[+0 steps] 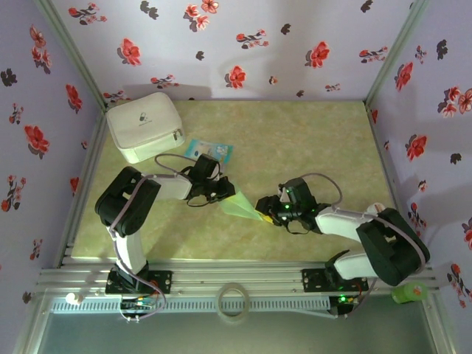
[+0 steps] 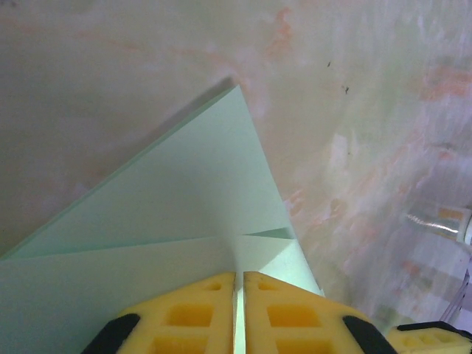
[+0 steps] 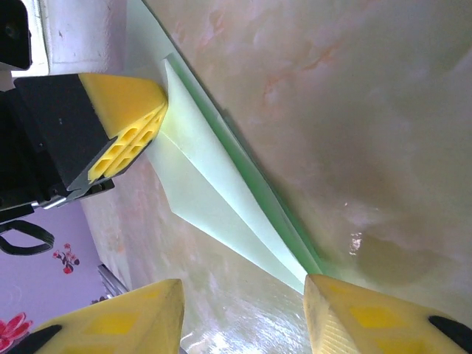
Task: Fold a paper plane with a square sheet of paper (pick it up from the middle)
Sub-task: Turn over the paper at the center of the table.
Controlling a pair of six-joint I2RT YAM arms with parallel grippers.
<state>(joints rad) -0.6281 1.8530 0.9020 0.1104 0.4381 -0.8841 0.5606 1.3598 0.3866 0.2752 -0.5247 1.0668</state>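
The square sheet of paper, pale mint green, is folded into a slim paper plane (image 1: 242, 206) with a sharp tip, lying mid-table between the two arms. My left gripper (image 1: 225, 193) is shut on its wide rear end, the yellow pads pinching the centre crease (image 2: 240, 284) while the folded wings (image 2: 192, 192) spread ahead. My right gripper (image 1: 267, 214) stands open at the pointed end. In the right wrist view the plane (image 3: 214, 192) runs diagonally, its tip touching or just beside the right fingertip (image 3: 346, 302), with bare table between the fingers (image 3: 243, 291).
A white zipped pouch (image 1: 144, 127) sits at the back left, with a small blue-and-white packet (image 1: 209, 151) beside it. Flowered walls enclose the table on three sides. A tape ring (image 1: 232, 301) lies on the front rail.
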